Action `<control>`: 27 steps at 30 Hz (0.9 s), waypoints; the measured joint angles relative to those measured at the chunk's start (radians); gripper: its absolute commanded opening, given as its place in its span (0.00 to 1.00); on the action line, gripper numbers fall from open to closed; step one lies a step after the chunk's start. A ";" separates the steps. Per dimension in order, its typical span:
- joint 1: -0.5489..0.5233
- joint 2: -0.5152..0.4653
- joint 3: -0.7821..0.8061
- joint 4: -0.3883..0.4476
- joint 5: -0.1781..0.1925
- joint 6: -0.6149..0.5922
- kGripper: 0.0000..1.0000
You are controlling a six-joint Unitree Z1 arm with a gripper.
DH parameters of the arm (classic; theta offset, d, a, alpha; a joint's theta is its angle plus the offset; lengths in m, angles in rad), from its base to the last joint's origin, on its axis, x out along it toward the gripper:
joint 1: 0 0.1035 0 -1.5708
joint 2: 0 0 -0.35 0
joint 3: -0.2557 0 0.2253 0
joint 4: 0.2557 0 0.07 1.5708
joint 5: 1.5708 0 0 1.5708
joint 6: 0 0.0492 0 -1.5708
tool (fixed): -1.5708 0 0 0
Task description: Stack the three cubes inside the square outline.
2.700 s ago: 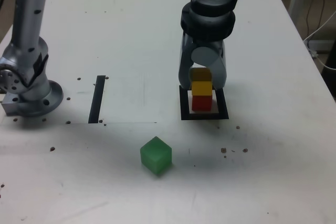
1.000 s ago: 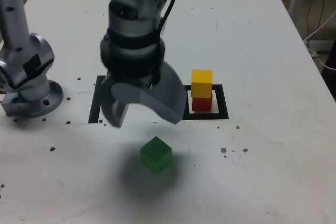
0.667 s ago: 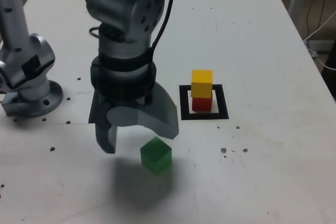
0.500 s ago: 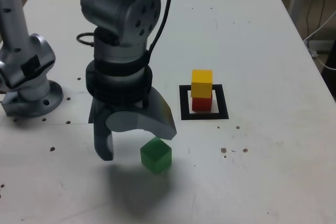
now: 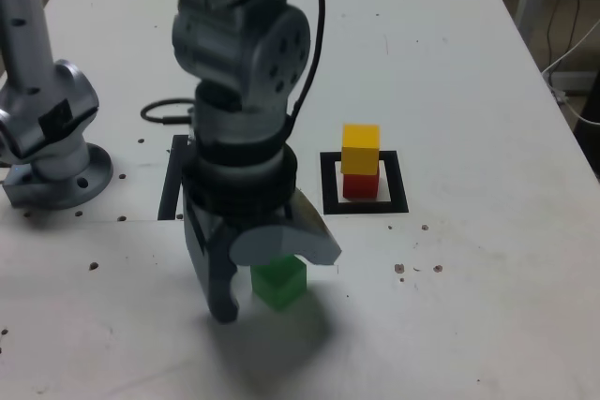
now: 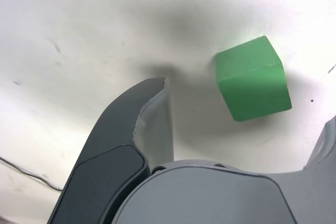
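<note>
The gripper point(image 5: 267, 278) stands spread wide and holds nothing. It hangs low over the table point(image 5: 487, 325), one jaw on each side of the green cube point(image 5: 279, 283), which sits on the surface between them, nearer the jaw on the exterior view's right. In the wrist view the green cube point(image 6: 252, 78) lies off-centre and turned at an angle to the jaw faces.

That offset is the risk. If the jaws close as they stand, I judge the nearer one would meet the cube first and shove or twist it, giving a corner grip that could slip during the lift.

Beyond the gripper, toward the exterior view's right and further back, the yellow cube point(image 5: 361, 149) rests on the red cube point(image 5: 360, 185) inside the square outline point(image 5: 328, 205). The stack is narrow, so a tilted green cube set on top could topple it.

There is open table all around the green cube, and clear room between it and the stack. A black tape strip point(image 5: 170, 189) lies behind the arm, and the arm's base point(image 5: 52, 152) stands at the exterior view's left, well apart.
</note>
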 measured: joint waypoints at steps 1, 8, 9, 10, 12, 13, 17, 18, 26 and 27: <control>0.000 0.006 0.005 -0.012 0.000 -0.008 0.99; 0.020 0.046 0.025 -0.042 0.020 -0.044 0.96; 0.028 0.053 0.026 -0.046 0.022 -0.044 0.95; 0.035 0.059 0.026 -0.051 0.024 -0.044 0.94; 0.047 0.073 0.026 -0.057 0.031 -0.040 0.92; 0.051 0.076 0.026 -0.059 0.034 -0.038 0.92; 0.074 0.085 0.023 -0.063 0.042 -0.026 0.90; 0.079 0.086 0.022 -0.063 0.042 -0.022 0.89; 0.098 0.088 0.017 -0.044 0.023 0.005 0.79; 0.098 0.088 0.016 -0.038 0.017 0.007 0.77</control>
